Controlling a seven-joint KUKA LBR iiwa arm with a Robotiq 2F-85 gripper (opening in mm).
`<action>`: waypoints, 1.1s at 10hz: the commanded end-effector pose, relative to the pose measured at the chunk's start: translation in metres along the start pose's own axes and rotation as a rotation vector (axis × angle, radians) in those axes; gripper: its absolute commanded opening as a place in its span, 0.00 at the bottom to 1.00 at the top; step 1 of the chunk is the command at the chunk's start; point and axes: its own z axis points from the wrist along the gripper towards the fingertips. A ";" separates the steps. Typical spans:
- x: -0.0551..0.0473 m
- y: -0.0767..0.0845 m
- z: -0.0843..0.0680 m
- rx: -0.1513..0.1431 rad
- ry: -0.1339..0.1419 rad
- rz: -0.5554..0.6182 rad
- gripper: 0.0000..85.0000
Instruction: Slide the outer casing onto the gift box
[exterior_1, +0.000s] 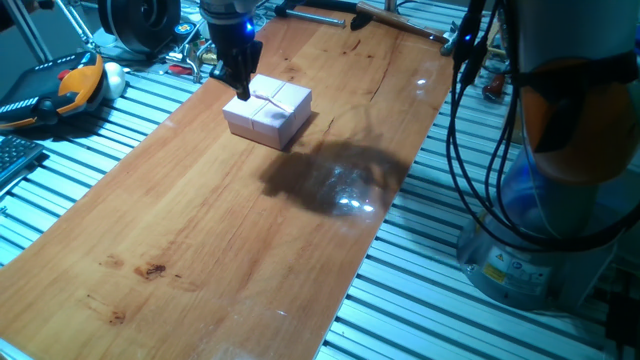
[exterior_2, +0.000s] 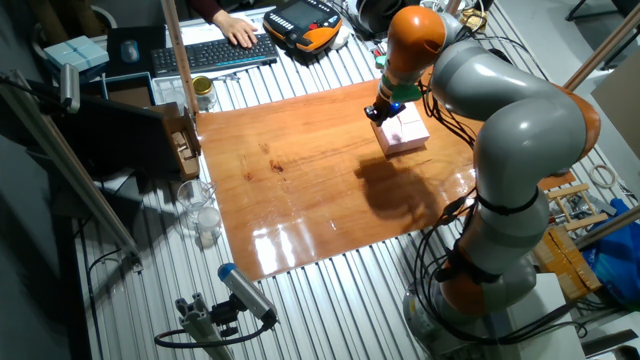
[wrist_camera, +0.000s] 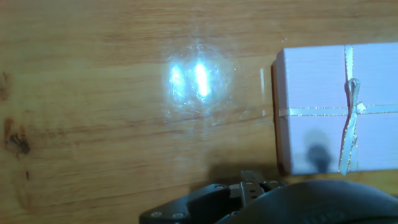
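Observation:
The outer casing (exterior_1: 268, 110) is a pale pink square sleeve with a cream ribbon cross and a small bow. It lies flat at the far end of the wooden board and also shows in the other fixed view (exterior_2: 403, 130) and at the right of the hand view (wrist_camera: 336, 112). My gripper (exterior_1: 240, 90) points down at the casing's far left edge, hovering well above it, and its fingers look closed together with nothing between them; it also shows in the other fixed view (exterior_2: 380, 114). The gift box tray with beige squares shows in no view.
The wooden board (exterior_1: 200, 230) rests on a slatted metal table. An orange and black pendant (exterior_1: 60, 85) lies off the board at the left. Cables (exterior_1: 470, 100) and the arm's base (exterior_1: 560, 250) stand at the right. Glass jars (exterior_2: 197, 210) stand past the board's edge.

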 end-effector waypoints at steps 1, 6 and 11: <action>0.000 0.000 0.000 0.001 0.011 0.006 0.00; 0.000 0.000 0.000 0.050 0.048 -0.052 0.00; 0.004 0.005 -0.004 0.041 0.019 -0.041 0.00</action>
